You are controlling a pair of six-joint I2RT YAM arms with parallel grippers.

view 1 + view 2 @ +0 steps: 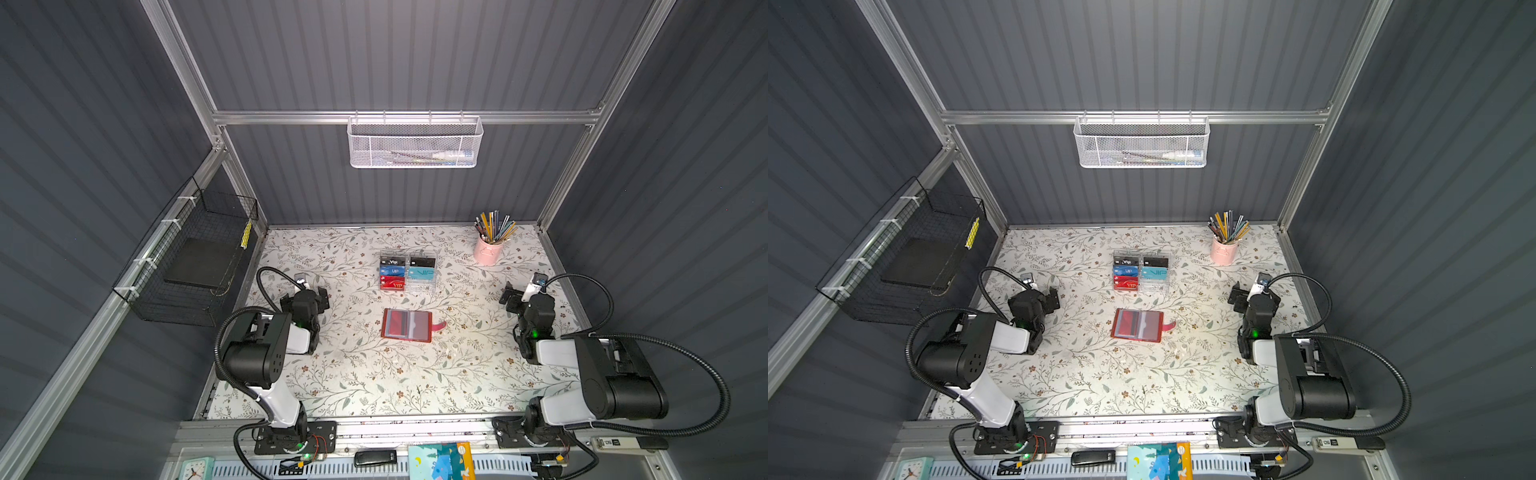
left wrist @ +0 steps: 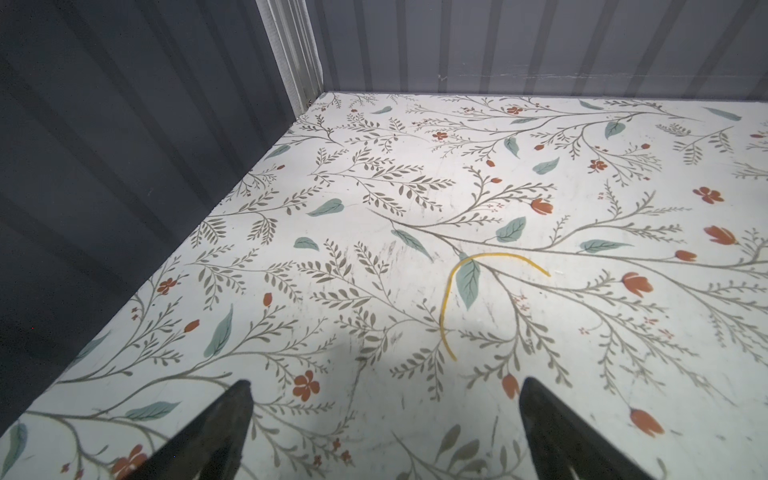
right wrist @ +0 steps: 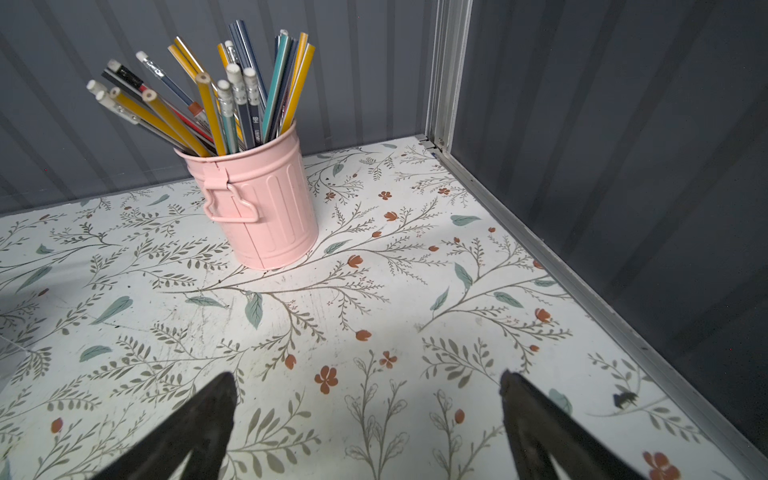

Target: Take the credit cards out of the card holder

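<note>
A red card holder [image 1: 406, 325] lies opened flat near the middle of a floral-patterned table [image 1: 374, 374]. Its clear sleeves face up, and its small pink-red strap tab points towards the right arm's side. The sleeves look pale grey and reddish in both top views; whether any cards sit inside them cannot be told. Just behind the card holder, towards the back wall and apart from it, stands a clear acrylic rack [image 1: 423, 286] with two columns of tiers. A teal credit card [image 1: 421, 273] marked VIP stands in the middle tier of the right column, with a black card [image 1: 422, 262] in the tier behind it. The left column holds a black VIP card [image 1: 392, 262], a dark blue card [image 1: 392, 271] and a red card [image 1: 392, 284]. Farther back and to the right, a pink tin cup of pencils [image 3: 257, 208] stands near the rear corner. The left gripper [image 2: 384, 386] hovers over bare tabletop well to the left of the card holder, its fingers spread apart and grasping nothing, near a thin yellow curved strand [image 2: 446, 307]. The right gripper [image 3: 368, 380] is well off to the right, its fingers also spread and empty, facing the pencil cup. Only patterned tabletop separates each gripper from the card holder.
</note>
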